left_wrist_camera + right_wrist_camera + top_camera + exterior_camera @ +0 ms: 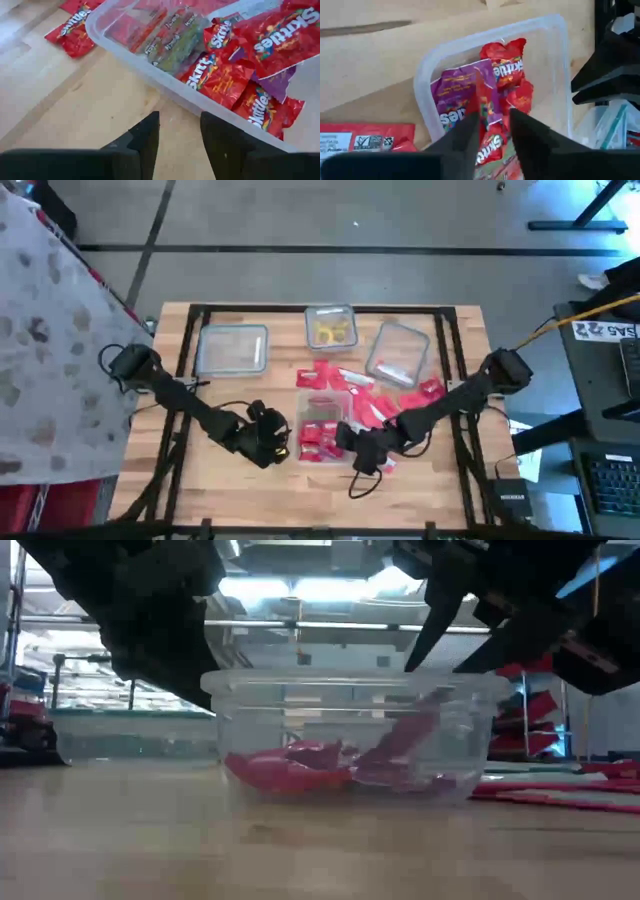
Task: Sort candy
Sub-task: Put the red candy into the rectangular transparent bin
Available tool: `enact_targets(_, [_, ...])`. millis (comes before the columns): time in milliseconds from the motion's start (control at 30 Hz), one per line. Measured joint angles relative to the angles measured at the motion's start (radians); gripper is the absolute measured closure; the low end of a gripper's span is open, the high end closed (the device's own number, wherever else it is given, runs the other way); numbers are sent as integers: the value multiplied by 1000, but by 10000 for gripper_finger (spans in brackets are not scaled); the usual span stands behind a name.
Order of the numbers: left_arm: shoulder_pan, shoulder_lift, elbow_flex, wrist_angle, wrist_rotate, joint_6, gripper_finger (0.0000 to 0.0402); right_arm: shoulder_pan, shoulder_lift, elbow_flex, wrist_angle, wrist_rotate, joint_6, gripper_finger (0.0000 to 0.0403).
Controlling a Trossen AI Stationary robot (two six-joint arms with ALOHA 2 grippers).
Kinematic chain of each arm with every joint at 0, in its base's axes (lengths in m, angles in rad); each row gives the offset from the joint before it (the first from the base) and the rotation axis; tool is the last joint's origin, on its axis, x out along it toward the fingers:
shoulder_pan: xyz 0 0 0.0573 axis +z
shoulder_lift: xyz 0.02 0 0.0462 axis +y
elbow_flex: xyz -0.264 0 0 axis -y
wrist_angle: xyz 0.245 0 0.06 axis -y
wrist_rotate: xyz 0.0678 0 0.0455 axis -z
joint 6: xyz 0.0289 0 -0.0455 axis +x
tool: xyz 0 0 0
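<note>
You're at the drop-off: your right claw (492, 132) hangs released over the clear tub (322, 402) near the middle of the tabletop, with red and purple Skittles packets (502, 67) lying inside, directly beneath its parted fingers. Next, I'd say, swing right to the loose packets (400, 402) beside the tub. Your left claw (180, 140) waits empty, fingers apart, just outside the tub's left wall.

In the high view the right hand (352, 442) hides part of the candy (318, 435) tub (302, 405).
</note>
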Motion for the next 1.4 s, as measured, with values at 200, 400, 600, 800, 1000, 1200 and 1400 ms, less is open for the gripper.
enact_targets(200, [0,0,0,0,0,0,273,11,0,22,-29,368,-41,236])
enact_targets(400, [0,0,0,0,0,0,273,14,-2,77,-39,481,-72,235])
enact_targets(600, [0,0,0,0,0,-7,273,28,-2,107,-41,371,239,235])
enact_targets(800, [0,0,0,-1,0,-7,273,12,-20,193,-306,423,702,251])
enact_targets(1000, [0,0,0,0,1,-7,273,-29,-132,222,-747,66,1065,264])
enact_targets(1200, [0,0,0,1,2,-7,273,-39,-283,85,-933,10,1428,265])
enact_targets(1400, [0,0,0,5,3,-7,273,-84,-380,-115,-1089,85,1903,265])
